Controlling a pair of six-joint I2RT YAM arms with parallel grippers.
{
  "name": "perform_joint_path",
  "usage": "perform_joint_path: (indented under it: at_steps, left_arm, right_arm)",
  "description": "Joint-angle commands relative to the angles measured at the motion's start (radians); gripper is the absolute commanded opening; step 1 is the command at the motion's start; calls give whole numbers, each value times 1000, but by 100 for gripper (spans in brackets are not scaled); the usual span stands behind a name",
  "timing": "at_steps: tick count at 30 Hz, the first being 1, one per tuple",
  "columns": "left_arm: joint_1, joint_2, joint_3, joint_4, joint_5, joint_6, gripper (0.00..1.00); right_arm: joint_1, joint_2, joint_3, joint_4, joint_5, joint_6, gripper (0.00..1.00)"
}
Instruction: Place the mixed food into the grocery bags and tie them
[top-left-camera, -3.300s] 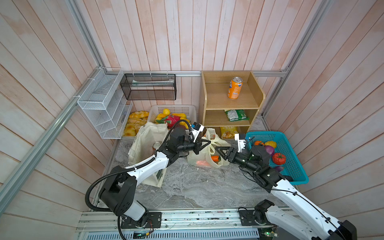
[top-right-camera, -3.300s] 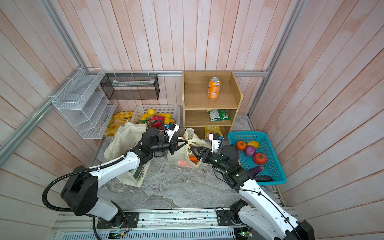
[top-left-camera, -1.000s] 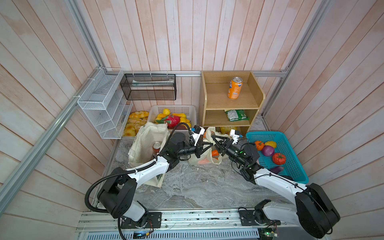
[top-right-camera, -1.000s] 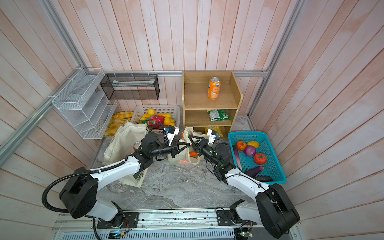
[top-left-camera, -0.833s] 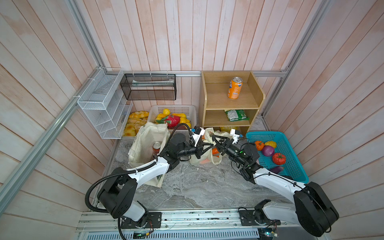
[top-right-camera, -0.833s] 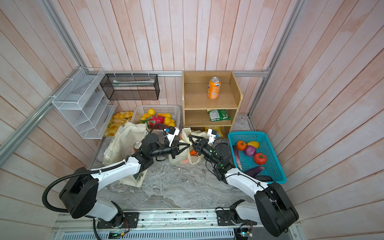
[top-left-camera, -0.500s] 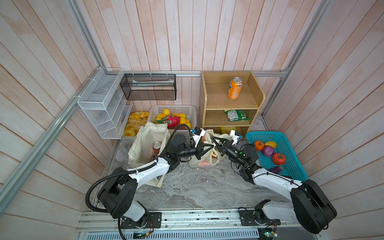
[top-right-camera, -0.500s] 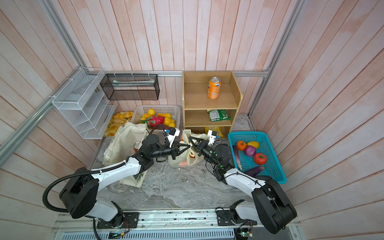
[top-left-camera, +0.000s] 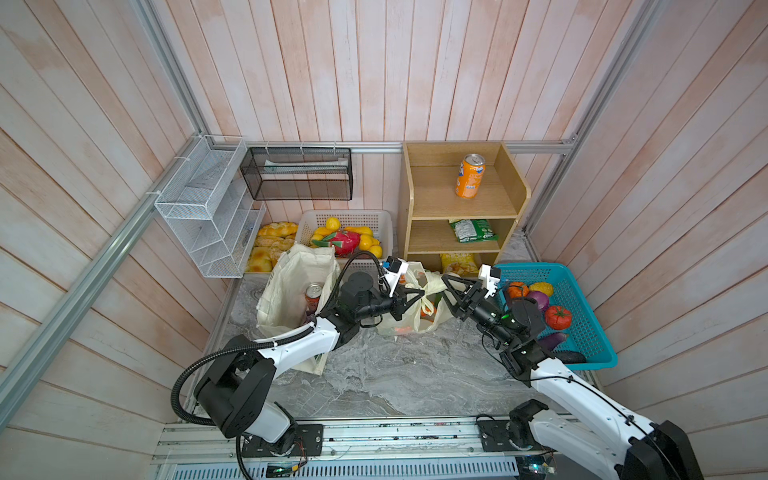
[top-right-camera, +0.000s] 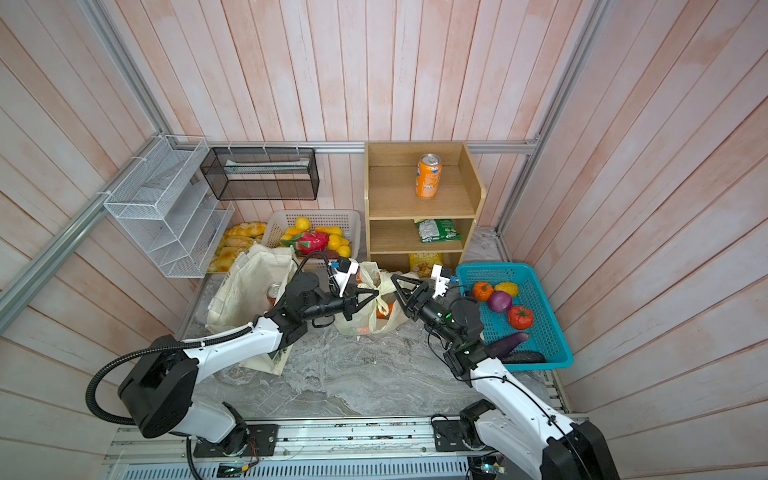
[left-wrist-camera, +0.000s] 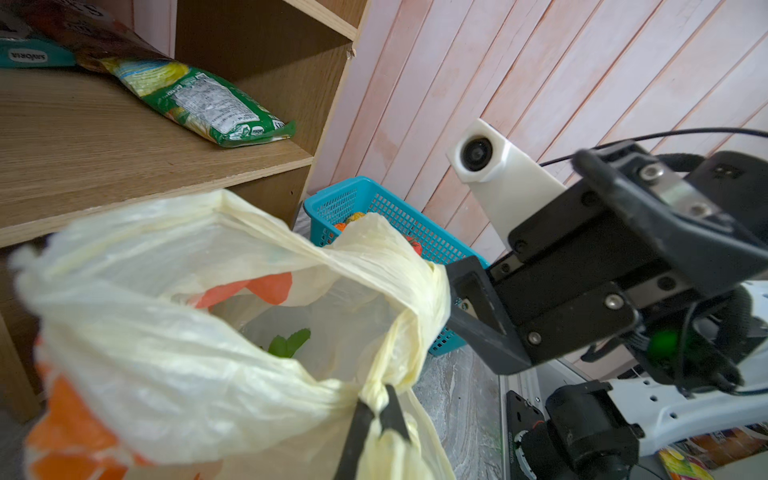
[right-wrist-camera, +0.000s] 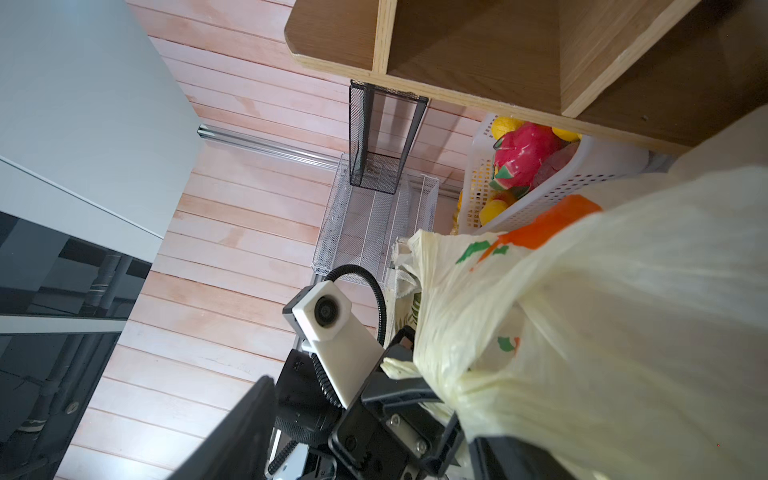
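A thin pale-yellow plastic grocery bag (top-left-camera: 432, 284) (top-right-camera: 365, 322) printed with oranges sits mid-table with an orange toy carrot (top-left-camera: 426, 311) (top-right-camera: 382, 309) inside; a green carrot top (left-wrist-camera: 286, 345) shows through its mouth. My left gripper (top-left-camera: 422, 293) (top-right-camera: 376, 293) (left-wrist-camera: 380, 399) is shut on a twisted handle of this bag. My right gripper (top-left-camera: 448, 293) (top-right-camera: 400, 295) (right-wrist-camera: 374, 415) stands open just right of the bag, one finger against the other bunched handle (left-wrist-camera: 428, 291). The cream canvas tote (top-left-camera: 291, 282) (top-right-camera: 245, 286) stands to the left with a red soda can (top-left-camera: 312, 293) (top-right-camera: 273, 293) in it.
A wooden shelf (top-left-camera: 461, 208) at the back holds an orange soda can (top-left-camera: 469, 176) and a green snack packet (top-left-camera: 471, 230). A blue basket (top-left-camera: 582, 332) of vegetables sits right, a white fruit basket (top-left-camera: 349, 218) and wire racks (top-left-camera: 208, 208) back left.
The right gripper has opened and drawn back a little to the right from the bag's handles. The left gripper stays shut on its handle, hardly moved.
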Motion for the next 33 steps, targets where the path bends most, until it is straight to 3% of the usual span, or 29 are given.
perform_joint_path:
  at_steps: [1,11,33]
  left_arm:
    - [1,-19,-21,35,-57,6,0]
    - [1,-29,-16,40,-66,5,0]
    - [-7,-25,-11,17,-5,11,0]
  right_arm:
    - [24,-30,-9,-90,-18,-26,74]
    - [136,-56,-19,-140,79,26,75]
    - [167,227,60,165,105,98,74]
